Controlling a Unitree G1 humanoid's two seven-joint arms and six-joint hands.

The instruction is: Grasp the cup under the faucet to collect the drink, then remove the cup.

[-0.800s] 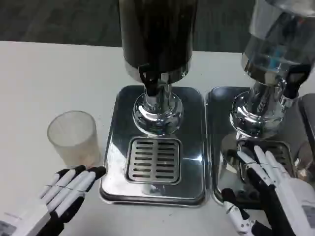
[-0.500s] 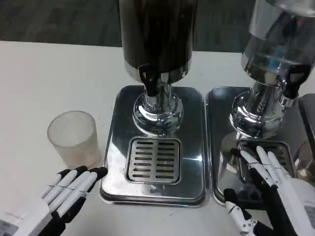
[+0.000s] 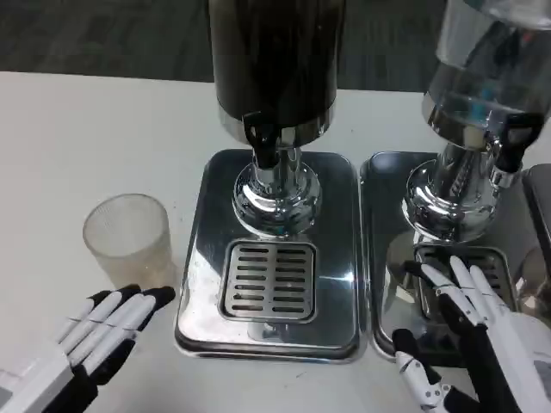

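My left hand [image 3: 82,340] lies low at about 7 o'clock, fingers straight, side by side and empty, their black tips pointing toward 1 o'clock and stopping just short of the cup [image 3: 127,241]. My right hand [image 3: 482,340] sits at about 5 o'clock, fingers spread apart and holding nothing, reaching over the near part of the right drip tray [image 3: 379,215], the fingertips over its slotted grate.

The cup stands upright on the white counter [image 3: 77,138] at about 9 o'clock, just left of the middle drip tray [image 3: 207,258] and not under any faucet. It is a short round tumbler of frosted, translucent plastic — cloudy white, slightly tapered toward the base, mouth open; I cannot tell for certain whether anything is in it.

The middle drip tray is a rounded rectangle of mirror-polished metal with a raised rim and a square grate [image 3: 269,280] of parallel slots set in its near half. Beyond the grate rises a bulbous chrome pedestal [image 3: 277,198] carrying a black faucet [image 3: 261,138] — above it, at 12 o'clock, the dark dispenser [image 3: 275,52] with a steel band round its bottom. At about 2 o'clock stands a second dispenser [image 3: 491,77], clear-walled, on its own chrome pedestal with a black tap [image 3: 514,142].
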